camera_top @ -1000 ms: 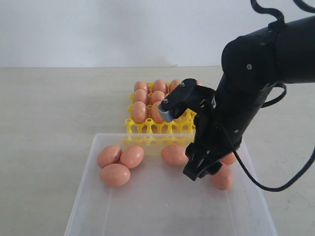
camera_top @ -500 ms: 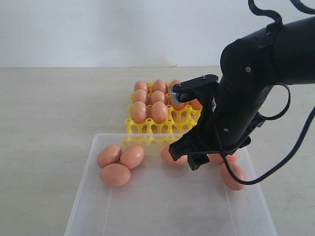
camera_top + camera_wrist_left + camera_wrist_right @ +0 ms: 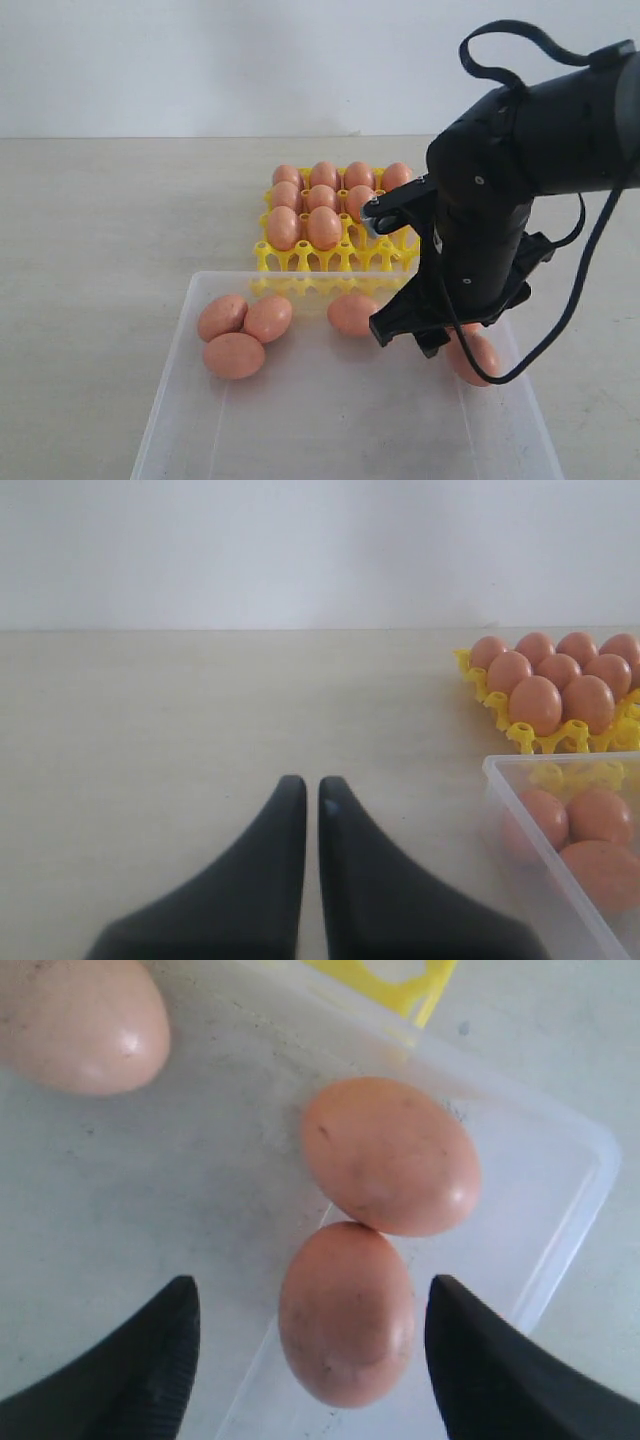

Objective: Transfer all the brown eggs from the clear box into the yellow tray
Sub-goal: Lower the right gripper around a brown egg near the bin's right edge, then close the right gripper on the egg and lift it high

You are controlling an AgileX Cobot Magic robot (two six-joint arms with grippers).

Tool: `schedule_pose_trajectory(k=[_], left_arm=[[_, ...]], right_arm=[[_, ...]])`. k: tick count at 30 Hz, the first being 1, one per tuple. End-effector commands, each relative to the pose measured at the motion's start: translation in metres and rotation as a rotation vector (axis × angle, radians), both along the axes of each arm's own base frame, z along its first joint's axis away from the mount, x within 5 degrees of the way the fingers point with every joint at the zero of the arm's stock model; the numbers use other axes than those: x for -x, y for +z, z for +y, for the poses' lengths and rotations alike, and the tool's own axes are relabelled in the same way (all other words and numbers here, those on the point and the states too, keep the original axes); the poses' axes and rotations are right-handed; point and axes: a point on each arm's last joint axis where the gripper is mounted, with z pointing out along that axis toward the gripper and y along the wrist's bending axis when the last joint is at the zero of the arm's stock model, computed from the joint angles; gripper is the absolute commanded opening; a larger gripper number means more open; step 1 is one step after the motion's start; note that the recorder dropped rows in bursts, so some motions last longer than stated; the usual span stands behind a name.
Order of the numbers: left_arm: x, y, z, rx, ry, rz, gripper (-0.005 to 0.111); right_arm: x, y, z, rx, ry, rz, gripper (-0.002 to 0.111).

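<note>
In the clear box (image 3: pixel 190 300) the exterior view shows 5 brown eggs (image 3: pixel 234 355): 3 clustered at its left, 1 mid-box and 1 half hidden under the arm (image 3: pixel 500 170) at the right. The right wrist view shows 2 eggs touching there by the box wall. The nearer egg (image 3: pixel 345 1315) lies with its long axis crosswise to the line between the fingertips, its end against the slanted second egg (image 3: pixel 390 1155). The right claw (image 3: pixel 312 1285) hangs over it spread wide, gripping nothing. More eggs sit in the yellow tray (image 3: pixel 300 258) just behind the box. Only the left wrist view shows the left claw (image 3: pixel 310 782), closed and empty, above the desk (image 3: pixel 150 730).
</note>
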Motion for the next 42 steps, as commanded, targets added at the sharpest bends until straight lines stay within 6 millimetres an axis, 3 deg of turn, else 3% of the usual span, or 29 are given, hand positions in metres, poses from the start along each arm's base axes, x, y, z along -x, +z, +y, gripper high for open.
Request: schedule_pose_trajectory(k=[1, 14, 22, 24, 31, 38, 40, 42], left_arm=[[0.000, -0.001, 0.000, -0.001, -0.009, 0.000, 0.004], [0.000, -0.001, 0.000, -0.001, -0.009, 0.000, 0.004], [0.000, -0.001, 0.000, -0.001, -0.009, 0.000, 0.004], [0.000, -0.001, 0.000, -0.001, -0.009, 0.000, 0.004], [0.000, -0.001, 0.000, -0.001, -0.009, 0.000, 0.004], [0.000, -0.001, 0.000, -0.001, -0.009, 0.000, 0.004], [0.000, -0.001, 0.000, -0.001, -0.009, 0.000, 0.004], [0.000, -0.001, 0.000, -0.001, -0.009, 0.000, 0.004]], right_arm=[[-0.002, -0.013, 0.001, 0.026, 0.016, 0.032, 0.057], [-0.005, -0.021, 0.003, 0.020, 0.017, 0.031, 0.057], [-0.004, -0.043, 0.001, 0.071, -0.018, 0.119, 0.055], [-0.004, -0.043, 0.001, 0.068, -0.035, 0.117, 0.047], [-0.001, -0.043, -0.001, 0.088, -0.047, 0.139, -0.001], [-0.003, -0.043, 0.001, 0.076, -0.028, 0.121, 0.000], [-0.005, -0.034, 0.002, 0.048, -0.013, 0.077, 0.000], [-0.008, -0.009, 0.005, -0.039, -0.002, -0.049, 0.000]])
